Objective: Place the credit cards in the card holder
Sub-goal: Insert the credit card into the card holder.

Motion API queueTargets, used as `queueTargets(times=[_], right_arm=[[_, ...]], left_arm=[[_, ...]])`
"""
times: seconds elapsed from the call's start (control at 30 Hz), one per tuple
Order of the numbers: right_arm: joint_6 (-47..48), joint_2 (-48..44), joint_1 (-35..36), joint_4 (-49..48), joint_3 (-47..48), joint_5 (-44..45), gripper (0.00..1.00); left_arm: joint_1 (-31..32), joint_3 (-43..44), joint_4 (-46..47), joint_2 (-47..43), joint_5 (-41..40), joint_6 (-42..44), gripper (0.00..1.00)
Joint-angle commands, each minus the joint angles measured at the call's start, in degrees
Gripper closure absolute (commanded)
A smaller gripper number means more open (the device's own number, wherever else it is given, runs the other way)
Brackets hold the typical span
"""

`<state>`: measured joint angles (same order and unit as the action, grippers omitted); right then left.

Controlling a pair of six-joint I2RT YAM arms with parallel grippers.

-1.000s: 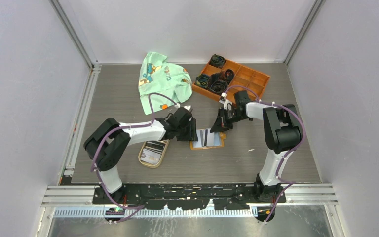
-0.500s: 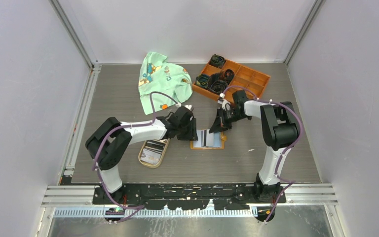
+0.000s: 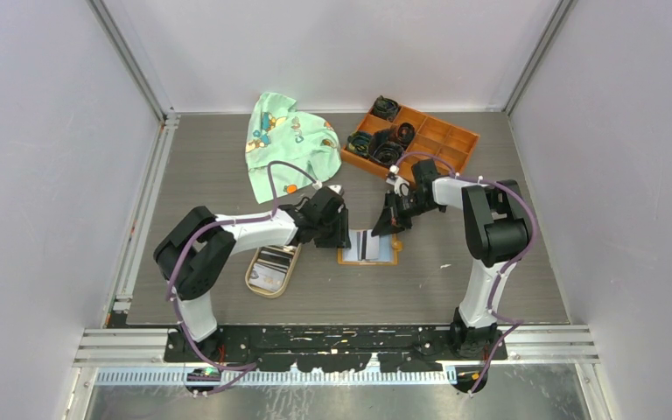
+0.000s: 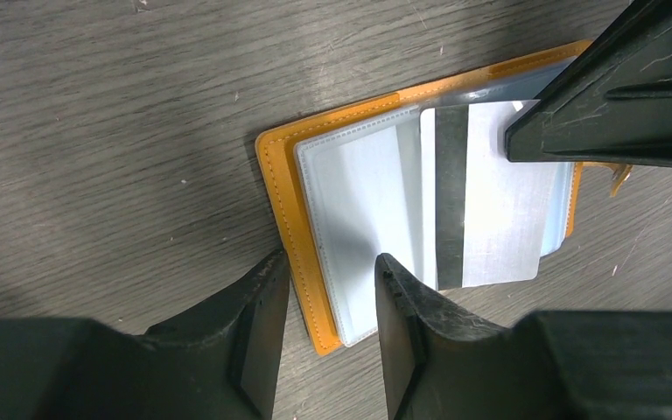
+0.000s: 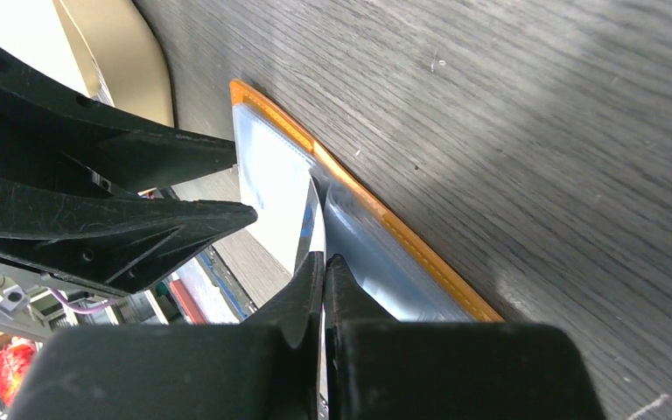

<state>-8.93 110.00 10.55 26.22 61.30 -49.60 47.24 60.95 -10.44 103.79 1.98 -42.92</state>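
The card holder [image 3: 368, 248] lies open on the table, orange with pale slots; in the left wrist view its orange edge [image 4: 278, 201] shows. My right gripper [image 3: 386, 225] is shut on a white credit card with a dark stripe [image 4: 490, 201], held on edge at the holder's slot, as the right wrist view [image 5: 324, 262] shows with the card [image 5: 311, 219] between the jaws. My left gripper [image 3: 339, 234] is open; its fingertips [image 4: 258, 324] straddle the holder's near left corner. More credit cards [image 3: 271, 261] lie in the tan oval dish.
The tan oval dish [image 3: 254, 278] sits left of the holder. An orange compartmented tray [image 3: 451, 140] with dark coiled items stands at the back right. A green printed cloth [image 3: 287, 144] lies at the back left. Grey walls enclose the table.
My right gripper has stayed almost still with the card over the holder. The left gripper has stayed at the holder's left edge.
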Motion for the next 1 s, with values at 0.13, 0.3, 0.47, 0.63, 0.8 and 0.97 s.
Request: queueTargets(times=[0.13, 0.3, 0.47, 0.63, 0.8, 0.97], right_arm=[[1.8, -1.5, 0.8, 4.7, 1.9, 5.6, 0.99], [1.2, -1.1, 0.8, 4.7, 1.8, 5.9, 0.99], [-0.5, -0.8, 1.8, 2.8, 1.5, 5.6, 0.99], [-2.7, -0.7, 2.2, 0.1, 0.6, 5.9, 0.99], [-5.2, -0.9, 2.2, -3.4, -0.8, 5.5, 0.99], [-7.7, -0.9, 2.1, -6.4, -1.9, 4.8, 0.99]], left_arm=[[0.1, 0.3, -1.4, 2.7, -0.3, 1.1, 0.59], [0.0, 0.3, -1.2, 2.5, 0.1, 1.0, 0.59], [0.0, 0.3, -0.6, 2.8, 1.0, 0.7, 0.60], [0.0, 0.1, -0.4, 2.7, 1.4, 0.4, 0.61], [0.0, -0.1, -0.2, 2.6, 1.7, 0.2, 0.62], [0.0, 0.0, 0.3, 2.8, 2.2, -0.1, 0.62]])
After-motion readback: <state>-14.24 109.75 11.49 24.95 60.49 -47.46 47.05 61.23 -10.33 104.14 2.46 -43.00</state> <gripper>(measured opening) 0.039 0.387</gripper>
